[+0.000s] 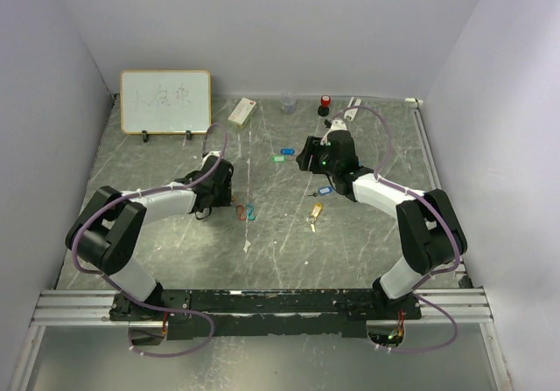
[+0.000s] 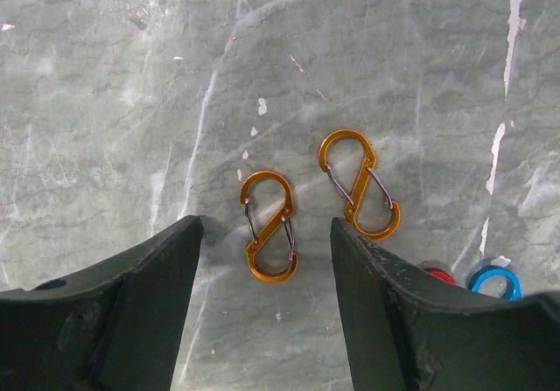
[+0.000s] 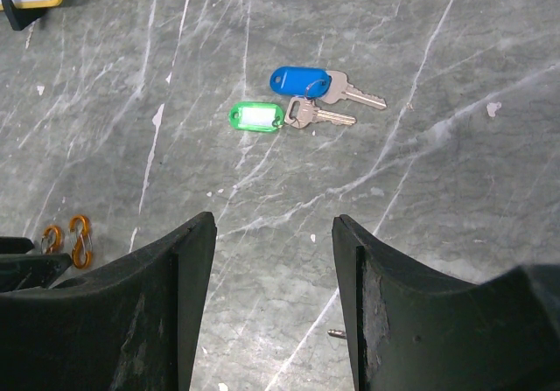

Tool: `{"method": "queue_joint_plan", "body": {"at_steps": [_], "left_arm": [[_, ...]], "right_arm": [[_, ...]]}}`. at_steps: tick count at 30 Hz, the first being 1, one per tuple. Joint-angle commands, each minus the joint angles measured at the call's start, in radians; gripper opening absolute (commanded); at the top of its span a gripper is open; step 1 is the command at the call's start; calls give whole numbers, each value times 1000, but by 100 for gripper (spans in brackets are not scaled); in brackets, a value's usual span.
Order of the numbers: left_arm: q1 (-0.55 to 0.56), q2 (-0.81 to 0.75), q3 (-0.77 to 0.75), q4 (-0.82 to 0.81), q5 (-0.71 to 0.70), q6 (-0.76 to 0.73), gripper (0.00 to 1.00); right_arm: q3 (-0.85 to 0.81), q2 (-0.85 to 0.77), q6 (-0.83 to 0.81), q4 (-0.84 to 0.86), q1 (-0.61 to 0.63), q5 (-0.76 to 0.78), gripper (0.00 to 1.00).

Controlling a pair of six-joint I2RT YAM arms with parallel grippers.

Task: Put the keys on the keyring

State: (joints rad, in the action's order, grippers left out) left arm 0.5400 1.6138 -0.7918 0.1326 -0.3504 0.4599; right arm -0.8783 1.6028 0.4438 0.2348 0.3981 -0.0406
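Observation:
Two keys lie ahead of my right gripper: one with a blue tag, one with a green tag. That gripper is open and holds nothing; a thin metal tip pokes out beside its right finger. From above, another blue-tagged key and a yellow-tagged key rest near mid-table. My left gripper is open and low over the table, with one orange carabiner lying just past its fingertips and a second beside it. I cannot tell a keyring apart from these clips.
A red clip and a blue clip peek out behind the left gripper's right finger. At the back stand a whiteboard, a small box, a clear cup and a red-capped item.

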Motion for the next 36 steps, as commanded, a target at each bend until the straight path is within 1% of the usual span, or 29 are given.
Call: {"method": "queue_joint_plan", "body": {"at_steps": [1, 9, 13, 15, 18, 21, 23, 24, 32, 36], "left_arm": [[-8, -1, -15, 14, -24, -7, 70], [-24, -15, 6, 6, -20, -10, 58], [-30, -3, 6, 0, -11, -12, 53], [-32, 4, 5, 1, -5, -11, 49], [-34, 6, 3, 2, 2, -12, 38], [-35, 4, 4, -1, 7, -13, 21], [-34, 5, 3, 1, 6, -13, 8], [-34, 6, 3, 2, 6, -13, 7], [-34, -5, 0, 0, 12, -8, 7], [-34, -30, -28, 15, 11, -1, 7]], "right_arm": [[9, -9, -12, 16, -7, -1, 57], [13, -11, -12, 17, -7, -1, 57], [12, -11, -12, 15, -7, -1, 57], [13, -13, -13, 15, -7, -1, 57], [14, -13, -12, 15, -7, 1, 57], [13, -11, -11, 17, -7, -1, 57], [13, -8, -11, 17, -7, -2, 57], [12, -8, -10, 18, -7, -3, 57], [12, 0, -17, 22, -7, -8, 57], [-42, 50, -42, 0, -6, -24, 56]]}}
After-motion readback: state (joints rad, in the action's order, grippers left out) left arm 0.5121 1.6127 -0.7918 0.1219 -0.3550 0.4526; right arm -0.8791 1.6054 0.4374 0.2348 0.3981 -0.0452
